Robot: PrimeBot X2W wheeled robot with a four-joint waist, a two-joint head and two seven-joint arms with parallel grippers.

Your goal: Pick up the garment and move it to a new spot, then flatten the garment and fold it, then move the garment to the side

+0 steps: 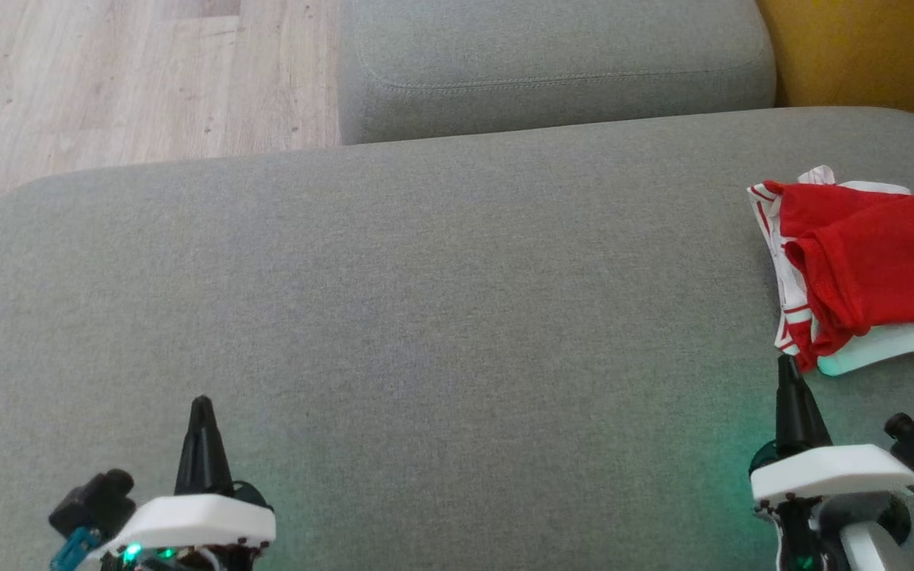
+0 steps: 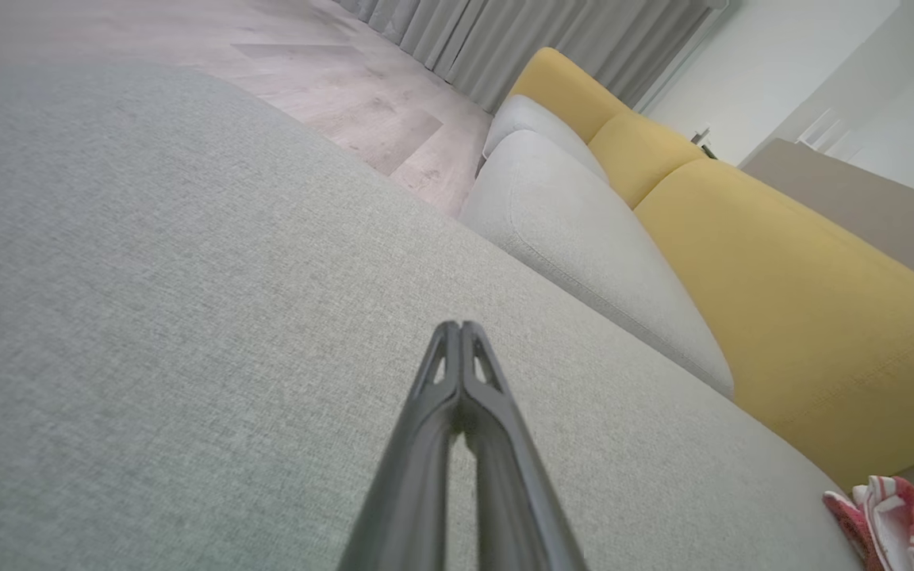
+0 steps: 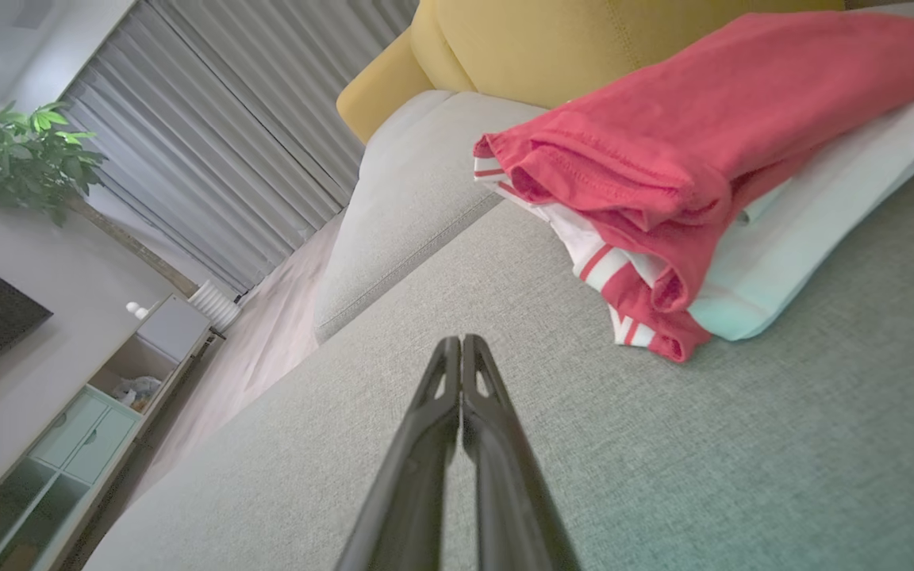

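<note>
The garment (image 1: 869,262) is a red and white top with red-striped trim, lying folded in a loose stack at the far right of the grey sofa seat (image 1: 425,301). It also fills the upper right of the right wrist view as the garment (image 3: 663,166), and a corner of the garment (image 2: 893,519) peeks in at the left wrist view's lower right. My right gripper (image 1: 786,366) is shut and empty, its tip just short of the garment's near edge. My left gripper (image 1: 201,404) is shut and empty over bare cushion at the lower left.
A second grey cushion (image 1: 552,63) stands behind the seat, with a yellow backrest (image 1: 869,47) at the top right. Wooden floor (image 1: 108,79) lies beyond the seat's left edge. A plant (image 3: 28,159) and a cabinet (image 3: 92,412) stand far off.
</note>
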